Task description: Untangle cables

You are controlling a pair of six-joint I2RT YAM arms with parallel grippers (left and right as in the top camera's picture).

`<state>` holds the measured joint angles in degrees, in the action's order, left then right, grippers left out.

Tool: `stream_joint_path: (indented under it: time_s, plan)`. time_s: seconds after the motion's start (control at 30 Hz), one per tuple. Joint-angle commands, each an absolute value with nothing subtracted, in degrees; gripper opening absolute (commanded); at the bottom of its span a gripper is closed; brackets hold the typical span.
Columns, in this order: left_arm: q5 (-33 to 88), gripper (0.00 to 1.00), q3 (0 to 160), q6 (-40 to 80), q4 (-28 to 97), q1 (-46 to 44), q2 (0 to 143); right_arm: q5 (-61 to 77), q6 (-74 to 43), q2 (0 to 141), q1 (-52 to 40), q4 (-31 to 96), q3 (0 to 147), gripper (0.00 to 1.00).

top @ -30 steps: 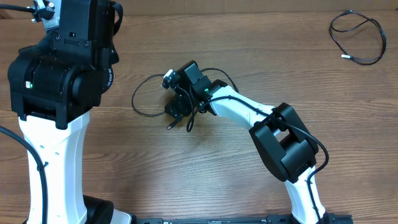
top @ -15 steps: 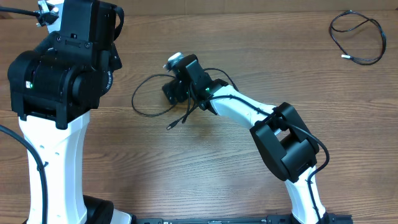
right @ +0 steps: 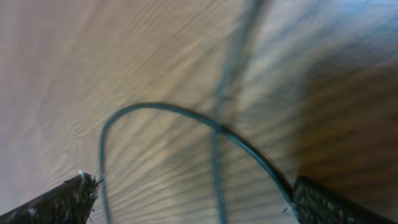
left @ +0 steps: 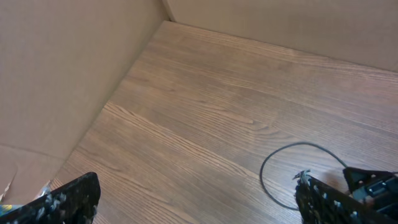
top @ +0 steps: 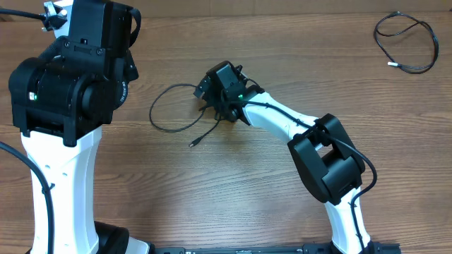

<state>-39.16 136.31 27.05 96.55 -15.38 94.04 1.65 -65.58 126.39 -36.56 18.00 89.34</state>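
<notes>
Overhead: bare table (top: 212, 197) around looped cable (top: 151, 111) at right gripper (right: 196, 199), spread wide; second cable (top: 406, 44) near far right edge; left gripper (left: 196, 202) likewise spread, fingertips cut off

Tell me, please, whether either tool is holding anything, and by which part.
Nothing is held. The right tool stands open over a cable loop; the left tool is open, apart from it.

The setting reads as a robotics lab workstation, not a home or shop. A wood-grain table (top: 233, 204) has plain cardboard panels (left: 62, 74) walling one corner. A left arm (top: 63, 106) and a right arm (top: 325, 162), both black-and-white robot arms, rise from its near edge.
</notes>
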Motion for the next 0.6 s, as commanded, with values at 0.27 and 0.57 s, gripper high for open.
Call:
stream_joint_path:
  time_s: [0.27, 0.57]
  plan:
    - [-38.4, 1.0, 136.4, 26.2, 96.8, -15.4, 94.0, 0.0, -59.6, 127.3, -33.7, 29.5, 95.3, 0.99]
    - [-34.4, 1.0, 136.4, 26.4, 96.8, -15.4, 94.0, -4.4, -63.2, 127.3, -29.2, 51.9, 111.3, 0.99]
